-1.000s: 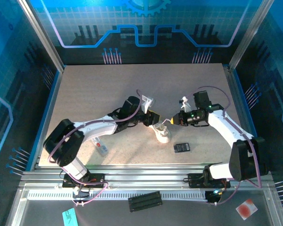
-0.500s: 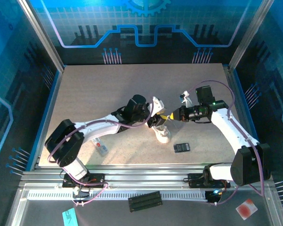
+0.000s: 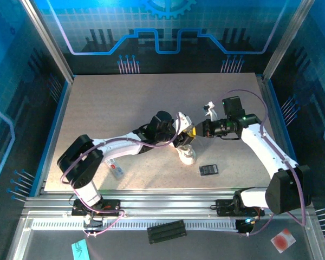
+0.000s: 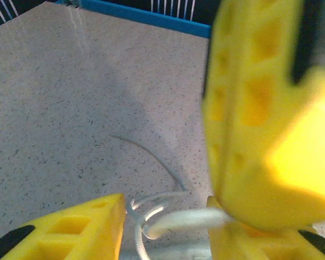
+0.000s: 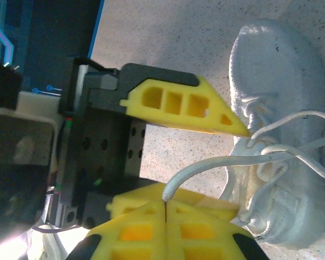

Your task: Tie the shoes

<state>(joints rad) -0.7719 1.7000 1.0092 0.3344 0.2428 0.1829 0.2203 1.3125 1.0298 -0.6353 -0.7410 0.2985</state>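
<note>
Sneaker point(image 3: 186, 155) lies mid-worktop point(image 3: 108, 108), long axis roughly near-to-far, toe toward the top of the right wrist view. Right fingers point(image 5: 135, 230) pinch shut on a lace point(image 5: 216, 165) end just beside it. Left fingers point(image 5: 184, 105) stand parted, one tip at its lacing.

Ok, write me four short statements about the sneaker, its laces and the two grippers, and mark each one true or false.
1. The right gripper is shut on a lace end. True.
2. The left gripper is shut tight. False: its jaws stand apart, lace between them.
3. The sneaker is tied in a bow. False: its laces are loose.
4. A small black rectangle lies on the table beside the sneaker. True.
</note>
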